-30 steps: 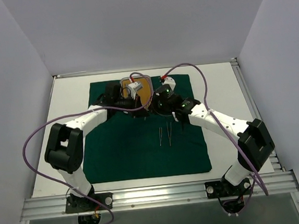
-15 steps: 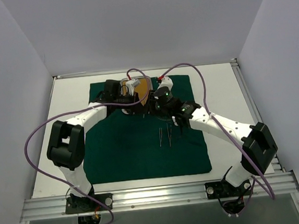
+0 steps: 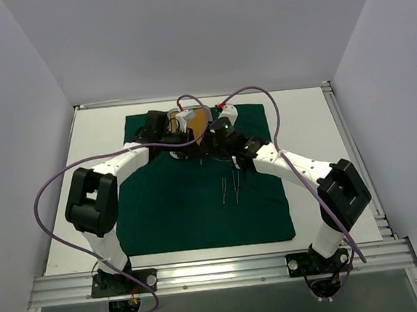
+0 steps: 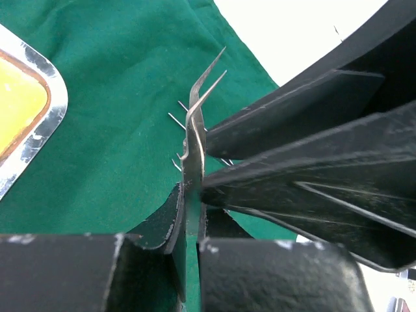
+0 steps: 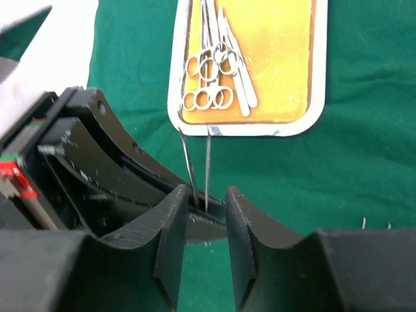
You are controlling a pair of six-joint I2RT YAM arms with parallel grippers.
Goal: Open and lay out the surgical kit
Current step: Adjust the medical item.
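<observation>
Left gripper (image 4: 190, 250) is clenched on the tweezers (image 4: 194, 136), held over the green cloth (image 4: 110, 136) beside the tray (image 5: 311, 123). Right gripper (image 5: 207, 218) straddles the tines, jaws apart - no pinch yet. Looks like a handover: close the right squarely across both tines before the left releases - thin steel slips. Scissors (image 5: 211, 75) lie in the tray.

Light is bright and even from above, the tray rim (image 4: 53, 109) glares, and my right end effector (image 5: 205, 203) looks slightly blurred.
</observation>
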